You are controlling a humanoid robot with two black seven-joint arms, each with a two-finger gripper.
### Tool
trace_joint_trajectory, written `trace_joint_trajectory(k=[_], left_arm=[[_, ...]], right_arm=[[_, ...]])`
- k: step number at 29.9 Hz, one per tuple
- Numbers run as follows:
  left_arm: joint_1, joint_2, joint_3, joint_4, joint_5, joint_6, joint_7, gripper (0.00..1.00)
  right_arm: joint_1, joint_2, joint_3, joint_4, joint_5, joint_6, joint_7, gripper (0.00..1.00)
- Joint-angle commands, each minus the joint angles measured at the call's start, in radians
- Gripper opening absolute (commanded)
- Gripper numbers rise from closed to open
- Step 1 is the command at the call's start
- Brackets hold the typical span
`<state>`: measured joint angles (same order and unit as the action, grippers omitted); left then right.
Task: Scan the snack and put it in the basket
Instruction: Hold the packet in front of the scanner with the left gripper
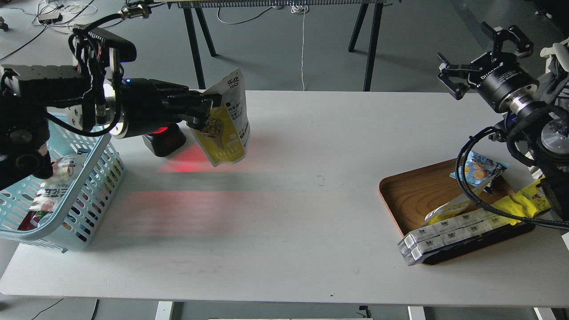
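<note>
A: Where is the snack (226,122) right now?

B: In the air above the tabletop (302,186), pinched by the left tool (205,109). The fingers are closed on the pouch's left edge, about halfway up, so it hangs tilted with its printed face toward the camera.

A: And the scanner?

B: A small dark unit with a red glow (164,140) sits on the tabletop just below and behind the left wrist. Red light spills across the surface beneath the pouch, so I'd judge the scan is the step in hand.

A: How should it be done well?

B: Present the barcode side squarely to the red beam and hold it steady. I can't tell where the barcode sits; if it is on the far face, the pouch needs turning at the wrist. The grip on one edge is thin, so any rotation should be slow, or the pouch may swing or slip.

A: Then the basket?

B: The basket (95,178) stands at the left edge of the tabletop, right beside the arm, with a few packets already inside. It is a short carry left, and the release should happen low over the opening.

A: The right tool (482,58)?

B: Raised at the far right, fingers spread, holding nothing, well beyond the wooden tray (413,195) of other snacks.
</note>
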<state>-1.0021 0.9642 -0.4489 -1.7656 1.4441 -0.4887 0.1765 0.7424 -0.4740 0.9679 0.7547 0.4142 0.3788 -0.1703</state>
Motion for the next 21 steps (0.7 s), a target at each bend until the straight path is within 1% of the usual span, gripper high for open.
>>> trace_joint_trajectory(k=[1, 3, 5, 9, 13, 17, 21], left_arm=[[0.000, 0.004, 0.007, 0.000, -0.016, 0.000, 0.050, 0.02], [0.008, 0.010, 0.012, 0.003, -0.016, 0.000, 0.075, 0.02], [0.016, 0.016, 0.012, 0.005, -0.016, 0.000, 0.090, 0.02], [0.039, 0.031, 0.013, 0.008, -0.013, 0.000, 0.090, 0.02], [0.063, 0.030, 0.012, 0.011, -0.005, 0.000, 0.066, 0.02], [0.099, 0.025, 0.012, 0.011, -0.004, 0.000, 0.025, 0.01], [0.125, 0.021, 0.012, 0.011, -0.001, 0.000, 0.014, 0.01]], right_arm=[[0.000, 0.000, 0.000, 0.000, 0.000, 0.000, 0.000, 0.96], [0.000, 0.001, 0.000, -0.002, 0.000, 0.000, 0.000, 0.96], [-0.002, 0.001, 0.000, -0.002, 0.000, 0.000, 0.000, 0.96], [-0.002, 0.001, -0.002, -0.002, 0.000, 0.000, 0.000, 0.96], [-0.002, 0.001, 0.000, -0.002, 0.000, 0.000, 0.000, 0.96], [-0.002, 0.001, -0.002, -0.002, 0.000, 0.000, 0.000, 0.96], [-0.002, 0.001, -0.002, -0.002, 0.000, 0.000, 0.000, 0.96]])
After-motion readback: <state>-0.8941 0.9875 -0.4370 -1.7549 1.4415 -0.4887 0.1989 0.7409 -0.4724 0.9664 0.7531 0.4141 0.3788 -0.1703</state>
